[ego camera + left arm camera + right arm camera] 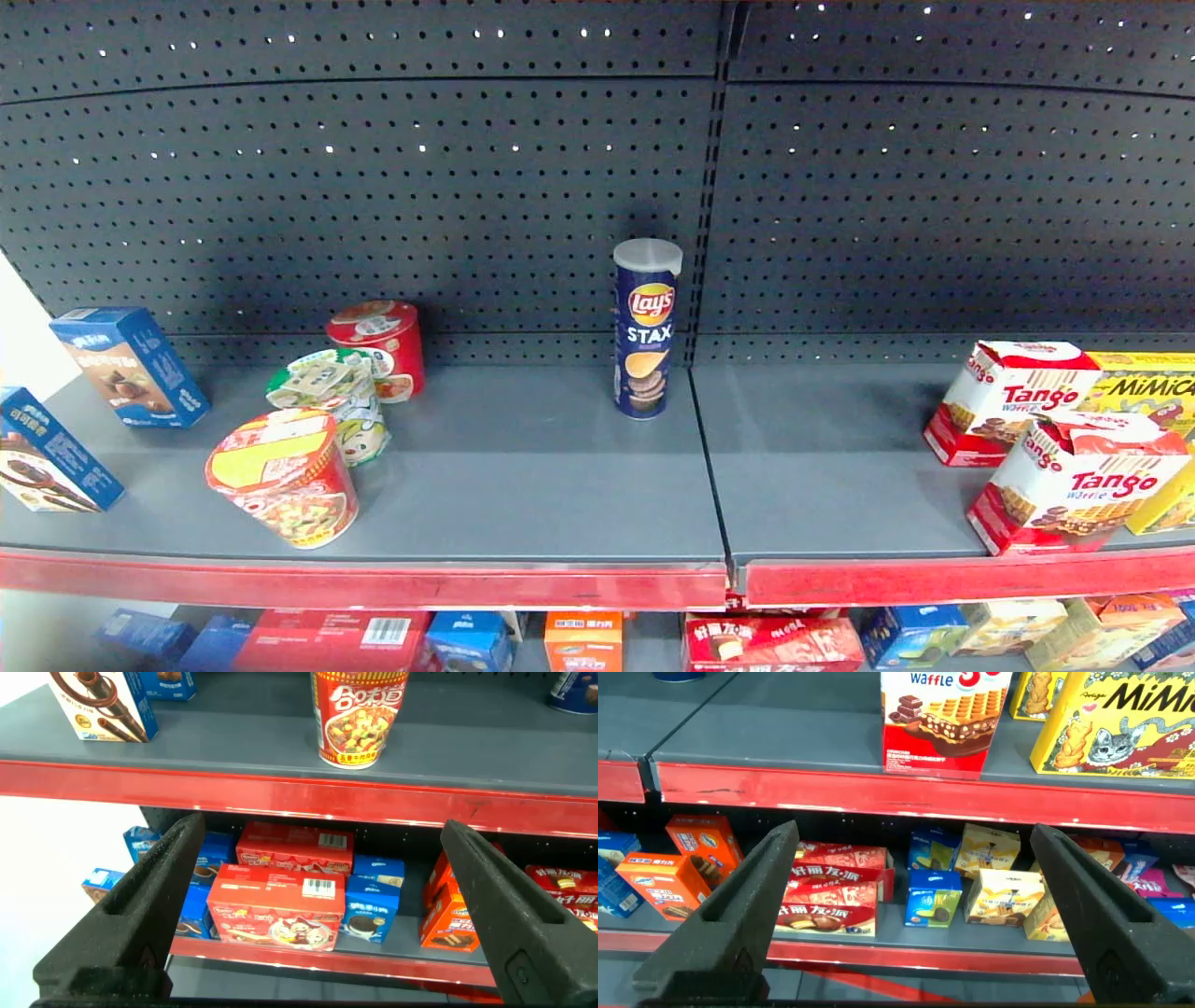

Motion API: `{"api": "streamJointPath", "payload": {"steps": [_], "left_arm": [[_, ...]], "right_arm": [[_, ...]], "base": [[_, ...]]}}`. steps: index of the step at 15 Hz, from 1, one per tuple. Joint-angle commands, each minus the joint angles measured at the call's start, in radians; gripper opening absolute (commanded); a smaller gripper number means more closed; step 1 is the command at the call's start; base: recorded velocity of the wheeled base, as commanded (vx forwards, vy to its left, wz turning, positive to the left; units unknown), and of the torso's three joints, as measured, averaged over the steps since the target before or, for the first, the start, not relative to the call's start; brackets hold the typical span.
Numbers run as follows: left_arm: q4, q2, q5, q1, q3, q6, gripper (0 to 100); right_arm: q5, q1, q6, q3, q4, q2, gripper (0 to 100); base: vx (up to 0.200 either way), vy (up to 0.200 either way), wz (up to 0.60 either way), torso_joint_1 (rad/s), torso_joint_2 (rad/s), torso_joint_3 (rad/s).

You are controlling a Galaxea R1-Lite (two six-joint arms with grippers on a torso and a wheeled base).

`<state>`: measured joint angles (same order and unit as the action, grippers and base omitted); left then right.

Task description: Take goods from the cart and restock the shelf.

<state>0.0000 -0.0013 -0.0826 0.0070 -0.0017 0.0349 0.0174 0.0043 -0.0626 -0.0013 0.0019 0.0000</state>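
A tall blue chips can (647,327) stands upright at the back of the grey shelf (523,485), near its middle. My left gripper (318,924) is open and holds nothing; it hangs in front of the shelf's red front lip (280,789), below a red cup of noodles (360,714). My right gripper (910,919) is open too, with nothing between its fingers. It faces the red lip (878,786) under a wafer box (941,719) and a yellow box (1125,723).
On the shelf's left are three noodle cups (285,476) and two blue boxes (131,366). At its right stand wafer boxes (1074,481). The lower shelf holds red boxes (276,910), orange boxes (668,873) and several small packs (999,882). A black pegboard (467,187) backs the shelf.
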Motion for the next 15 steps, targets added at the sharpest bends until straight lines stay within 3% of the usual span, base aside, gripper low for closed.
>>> {"api": "streamJointPath", "payload": {"steps": [1,9,11,12,13,15], "left_arm": [[0.000,0.001,0.000,0.001,0.002,0.000,100],[0.000,0.001,0.000,0.001,0.002,0.000,100],[0.000,0.001,0.000,0.001,0.000,0.000,100],[0.000,0.001,0.000,0.001,0.000,0.000,100],[0.000,0.001,0.001,0.001,0.002,0.000,100],[0.000,0.001,0.001,0.001,0.000,0.000,100]], "right_arm": [[0.001,0.000,0.000,0.000,0.001,0.000,100],[0.006,0.000,0.000,-0.003,0.004,0.000,100],[-0.028,-0.001,0.067,-0.029,-0.005,0.000,100],[-0.037,0.016,0.201,-0.131,0.004,0.032,100],[-0.076,0.097,0.297,-0.227,0.018,0.129,100],[-0.171,0.172,0.122,-0.356,0.003,0.207,100]], "base": [[0.000,0.000,0.00,0.000,0.00,0.000],[0.000,0.000,0.00,0.000,0.00,0.000],[0.000,0.000,0.00,0.000,0.00,0.000],[0.000,0.000,0.00,0.000,0.00,0.000],[0.000,0.000,0.00,0.000,0.00,0.000],[0.000,0.000,0.00,0.000,0.00,0.000]]}}
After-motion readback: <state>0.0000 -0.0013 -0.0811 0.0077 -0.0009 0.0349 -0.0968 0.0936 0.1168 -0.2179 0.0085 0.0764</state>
